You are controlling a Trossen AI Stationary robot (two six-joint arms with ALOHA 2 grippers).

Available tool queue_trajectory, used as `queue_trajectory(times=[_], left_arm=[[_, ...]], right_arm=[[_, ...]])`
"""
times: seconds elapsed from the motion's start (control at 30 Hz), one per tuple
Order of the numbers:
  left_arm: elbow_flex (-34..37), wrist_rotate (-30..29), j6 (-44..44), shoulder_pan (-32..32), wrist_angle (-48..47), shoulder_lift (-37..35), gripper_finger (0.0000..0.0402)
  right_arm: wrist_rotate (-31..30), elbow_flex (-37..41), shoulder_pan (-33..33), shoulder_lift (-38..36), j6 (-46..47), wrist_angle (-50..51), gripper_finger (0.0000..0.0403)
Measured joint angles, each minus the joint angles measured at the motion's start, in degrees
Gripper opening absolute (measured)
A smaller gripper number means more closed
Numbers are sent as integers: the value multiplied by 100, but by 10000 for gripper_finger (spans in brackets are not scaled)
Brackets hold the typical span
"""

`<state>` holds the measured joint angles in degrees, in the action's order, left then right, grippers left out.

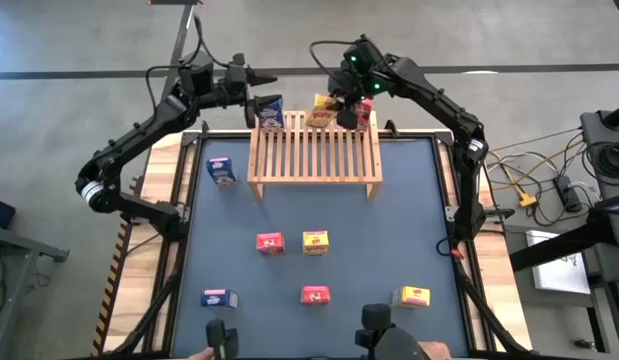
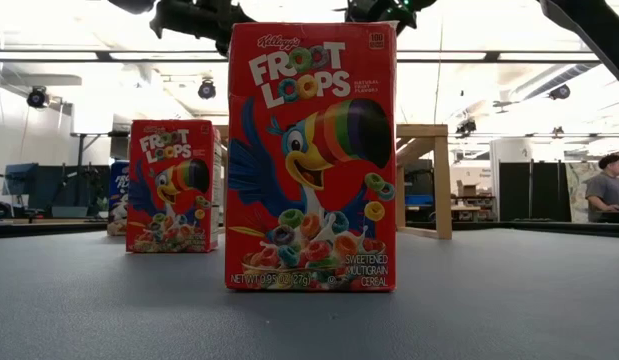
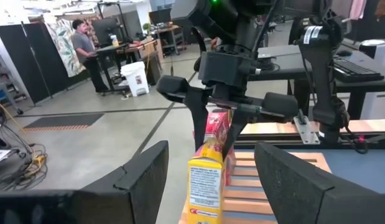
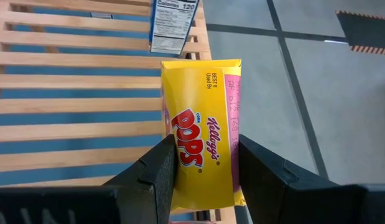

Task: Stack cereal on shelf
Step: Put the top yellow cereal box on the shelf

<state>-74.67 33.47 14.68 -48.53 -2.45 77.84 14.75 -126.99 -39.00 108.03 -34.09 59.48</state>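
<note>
Nearest the lens: red box (image 2: 311,155), upright by the bench's near edge, not yet shelved.

Step in hand, as judged: seating the yellow box (image 4: 201,112) on the shelf (image 1: 314,150), which sits mid far edge of the bench.
- Right gripper (image 4: 204,168) over the shelf, just right of its middle, clenched on the yellow box across its narrow sides. Cannot tell if the base touches the slats.
- Lower straight, base flat across several slats, not into a gap.
- Set just beside the second red box (image 1: 363,116) standing there, no nudging.
- Release only once seated, then lift straight up. Tall narrow box, likely to tip off the far edge.
- Left gripper (image 3: 211,155) by the shelf's far left corner, jaws released, nothing between. Blue box (image 1: 270,112) upright on the shelf just beside it. Keep that arm clear.

Bench (image 1: 409,220): dark mat, wooden border. Six boxes on it:
- blue (image 1: 221,171) just off the shelf's left leg
- red (image 1: 270,242) and yellow (image 1: 315,241) mid-bench
- blue (image 1: 219,298), the opening red one, and yellow (image 1: 414,296) along the near edge

Room: open lab, strip lights, desks, cables (image 1: 534,190) on the floor right of the bench. One person (image 3: 86,53) at a desk, another (image 2: 609,190) far off.
</note>
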Motion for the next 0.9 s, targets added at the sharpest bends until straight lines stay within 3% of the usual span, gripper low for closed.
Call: queue_trajectory(times=[0.27,0.63,0.9], left_arm=[[15,3,-32,0,-10,107,222],[24,11,-33,0,-75,111,222],[24,14,-24,0,-169,113,222]], right_arm=[[35,-6,11,183,49,-100,144],[-238,-24,27,310,46,-119,189],[-261,-99,67,310,-171,-75,178]])
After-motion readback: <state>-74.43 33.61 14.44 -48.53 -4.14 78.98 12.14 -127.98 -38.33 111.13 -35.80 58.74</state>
